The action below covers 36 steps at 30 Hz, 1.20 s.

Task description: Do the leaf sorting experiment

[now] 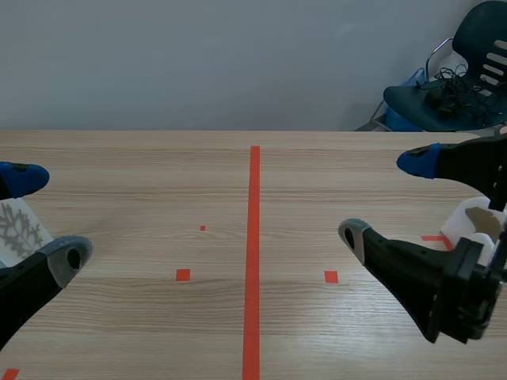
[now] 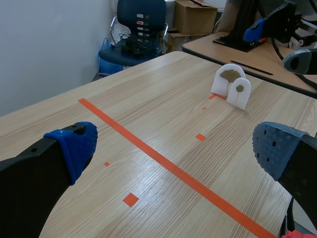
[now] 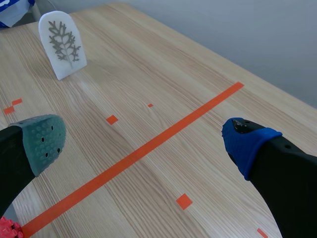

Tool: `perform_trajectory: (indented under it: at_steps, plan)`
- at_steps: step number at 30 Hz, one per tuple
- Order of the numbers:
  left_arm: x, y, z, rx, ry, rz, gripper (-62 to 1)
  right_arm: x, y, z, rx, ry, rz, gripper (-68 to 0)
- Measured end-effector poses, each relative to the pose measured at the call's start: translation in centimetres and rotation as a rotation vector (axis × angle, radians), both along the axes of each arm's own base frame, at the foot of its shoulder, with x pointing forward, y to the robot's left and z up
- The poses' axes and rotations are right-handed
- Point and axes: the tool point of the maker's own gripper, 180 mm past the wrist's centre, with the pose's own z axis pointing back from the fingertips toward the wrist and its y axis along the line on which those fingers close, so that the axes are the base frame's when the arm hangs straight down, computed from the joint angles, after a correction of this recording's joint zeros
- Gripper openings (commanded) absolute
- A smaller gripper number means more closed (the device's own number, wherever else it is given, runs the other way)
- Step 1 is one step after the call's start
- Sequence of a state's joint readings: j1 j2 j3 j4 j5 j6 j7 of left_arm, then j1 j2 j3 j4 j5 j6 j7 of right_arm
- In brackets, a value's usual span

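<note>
I look across to a pale grey wall (image 1: pixel 198 63) behind the table's far edge. The wooden table (image 1: pixel 158 174) lies open through its middle, along the orange-red line between my arms. Past its far right corner stands a blue chair (image 1: pixel 475 36) with cables on the seat. A second desk (image 2: pixel 277 67) and a cardboard box (image 2: pixel 195 15) are beyond that side. The left gripper (image 1: pixel 47 218) is held well above the table at the left, fingers spread wide with nothing held. The right gripper (image 1: pixel 386 198) is spread just as wide and is also empty. The fern-leaf block (image 3: pixel 62 43), white and arched, stands upright beside the left gripper. The two smaller leaf blocks (image 2: pixel 230 85) stand touching each other near the right gripper, which partly hides them in the scene view.
</note>
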<state>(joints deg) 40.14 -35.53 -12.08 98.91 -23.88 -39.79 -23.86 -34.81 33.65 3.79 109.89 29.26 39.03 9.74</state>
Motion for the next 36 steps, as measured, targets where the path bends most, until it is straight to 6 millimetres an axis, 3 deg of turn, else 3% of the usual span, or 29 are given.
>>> perform_trajectory:
  at_steps: [36]
  plan:
    - [0.00,0.00,-0.03,0.001,0.001,0.000,1.4,0.15,-0.04,-0.40,0.006,0.018,-0.031,0.4]
